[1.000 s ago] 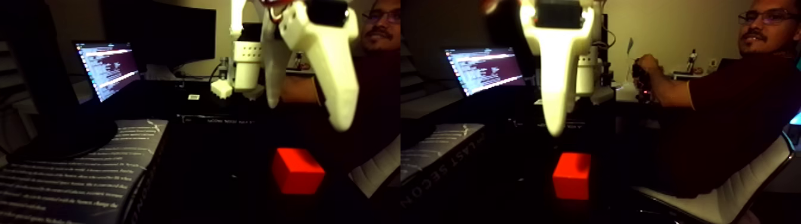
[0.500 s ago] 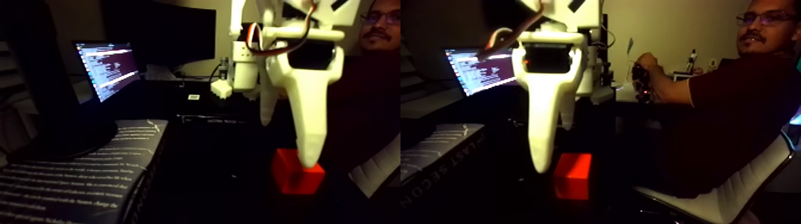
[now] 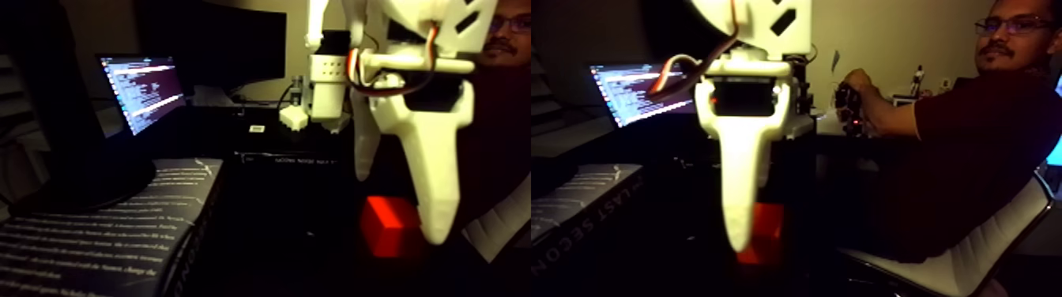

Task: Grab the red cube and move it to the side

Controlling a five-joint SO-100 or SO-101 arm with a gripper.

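Across the dim stereo pair, going left to right, a printed book (image 3: 103, 229) is seen lying at the left of the dark counter (image 3: 292, 237), with a lit laptop screen (image 3: 142, 91) behind it. Near the middle, the white end effector (image 3: 399, 201) is seen lowered over the red cube (image 3: 387, 227), one long finger (image 3: 438, 197) overlapping the cube's right side and a shorter one (image 3: 363, 154) hanging above its left. The jaws are seen spread apart, and nothing is held. At the right, a seated person's arm (image 3: 893, 122) is seen at a controller.

A miss is judged possible: the long finger may come down on the cube's top or edge and push it aside, since the fit cannot be told in this light.

The cube is seen as a small, bright red-orange block, sharp-edged and plain-faced, resting on the counter.
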